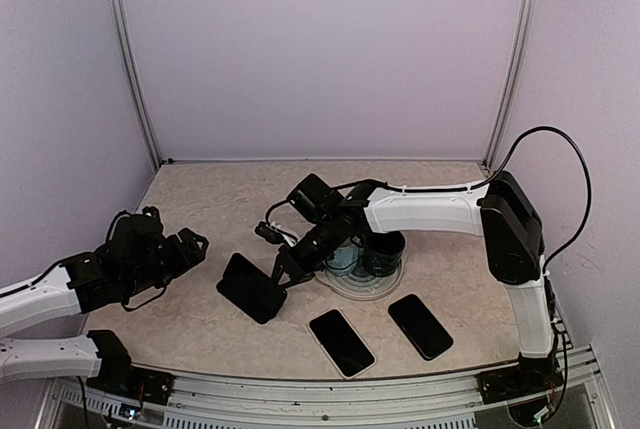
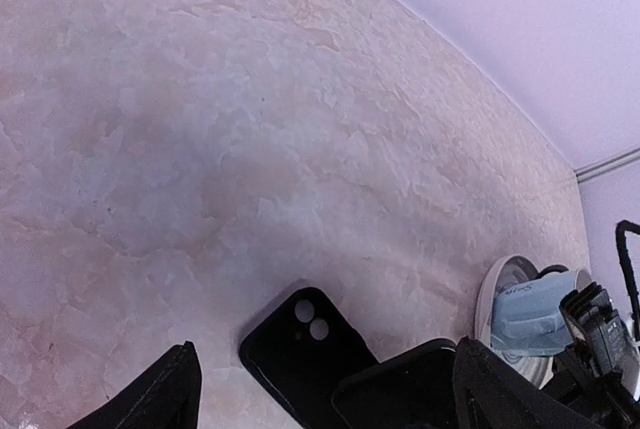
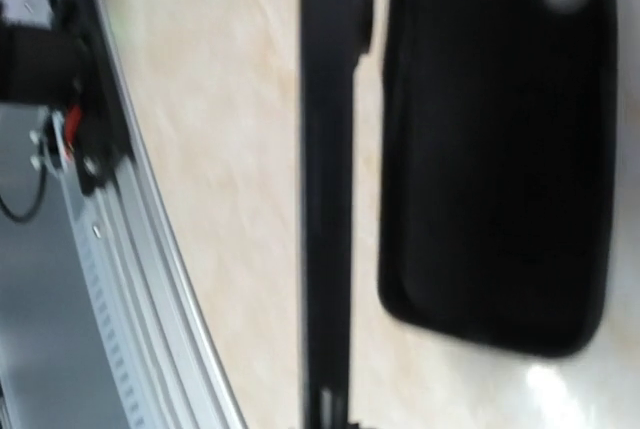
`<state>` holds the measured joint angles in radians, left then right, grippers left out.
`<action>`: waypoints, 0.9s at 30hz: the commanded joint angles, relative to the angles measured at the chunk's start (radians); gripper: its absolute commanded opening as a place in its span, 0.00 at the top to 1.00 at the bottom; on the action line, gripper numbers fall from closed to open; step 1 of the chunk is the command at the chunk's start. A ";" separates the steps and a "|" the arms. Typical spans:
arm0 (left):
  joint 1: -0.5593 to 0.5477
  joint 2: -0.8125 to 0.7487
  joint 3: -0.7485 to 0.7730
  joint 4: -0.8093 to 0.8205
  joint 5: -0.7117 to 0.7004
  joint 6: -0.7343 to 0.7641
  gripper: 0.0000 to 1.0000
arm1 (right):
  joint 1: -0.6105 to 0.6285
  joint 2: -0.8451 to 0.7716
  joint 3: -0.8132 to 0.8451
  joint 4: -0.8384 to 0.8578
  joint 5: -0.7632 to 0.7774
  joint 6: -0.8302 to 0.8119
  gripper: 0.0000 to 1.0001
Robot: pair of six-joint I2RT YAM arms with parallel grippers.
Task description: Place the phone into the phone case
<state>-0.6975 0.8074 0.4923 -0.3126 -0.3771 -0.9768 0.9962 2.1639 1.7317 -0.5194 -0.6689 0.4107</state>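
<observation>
A black phone case (image 2: 300, 349) with two camera holes lies flat on the table; it also shows in the top view (image 1: 238, 279) and, blurred, in the right wrist view (image 3: 500, 149). My right gripper (image 1: 283, 271) is shut on a black phone (image 1: 270, 295) and holds it tilted, its lower edge over the case. The phone shows edge-on in the right wrist view (image 3: 325, 199) and overlapping the case in the left wrist view (image 2: 405, 389). My left gripper (image 1: 195, 245) is open and empty, left of the case, jaws wide apart in its own view (image 2: 325, 349).
Two more black phones (image 1: 342, 342) (image 1: 420, 326) lie flat near the front edge. A round white plate (image 1: 345, 287) with a light blue cup and a dark cup (image 1: 383, 254) stands under the right arm, also in the left wrist view (image 2: 495, 294). A metal rail (image 3: 150, 279) runs along the front.
</observation>
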 commanded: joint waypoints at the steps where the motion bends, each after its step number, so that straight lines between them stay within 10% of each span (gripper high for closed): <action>1: -0.007 -0.055 -0.091 0.084 0.070 0.013 0.14 | -0.014 -0.010 0.033 -0.072 -0.048 -0.036 1.00; 20: -0.013 0.275 -0.058 0.083 0.039 -0.009 0.12 | -0.038 0.237 0.262 -0.134 -0.054 0.015 1.00; 27: -0.013 0.319 -0.060 0.111 0.050 -0.009 0.12 | -0.047 0.261 0.275 -0.136 -0.040 0.018 0.82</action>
<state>-0.7048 1.1004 0.4126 -0.2352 -0.3218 -0.9905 0.9581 2.3909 1.9701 -0.6537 -0.7025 0.4343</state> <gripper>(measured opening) 0.886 0.131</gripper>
